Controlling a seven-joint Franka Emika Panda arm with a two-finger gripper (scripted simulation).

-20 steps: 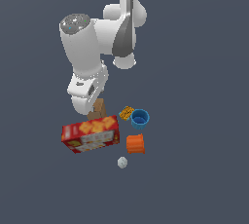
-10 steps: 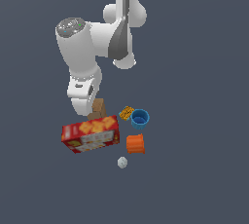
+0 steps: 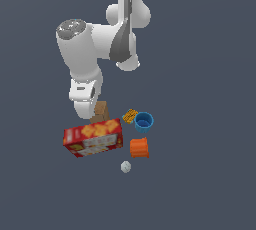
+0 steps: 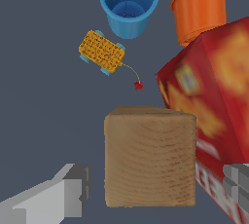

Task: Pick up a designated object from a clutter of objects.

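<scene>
The designated object, a plain tan-brown box (image 4: 151,157), stands upright among the clutter, right beside the red cracker box (image 4: 214,86). In the wrist view my gripper (image 4: 156,181) is open. One grey finger (image 4: 63,194) shows on one side of the brown box, and the other finger (image 4: 238,179) shows on the far side, in front of the cracker box. Neither finger touches the brown box. In the exterior view my gripper (image 3: 88,110) hangs just above and beside the brown box (image 3: 102,110), partly hiding it.
A blue cup (image 3: 144,122) and an orange cup (image 3: 139,147) stand to the exterior view's right of the red cracker box (image 3: 93,138). A small orange-yellow toy (image 3: 130,115) lies by the blue cup. A white ball (image 3: 125,166) sits below the orange cup.
The arm has sunk a little and shifted slightly to the exterior view's left, bringing the gripper closer to the brown box. The objects have not moved.
</scene>
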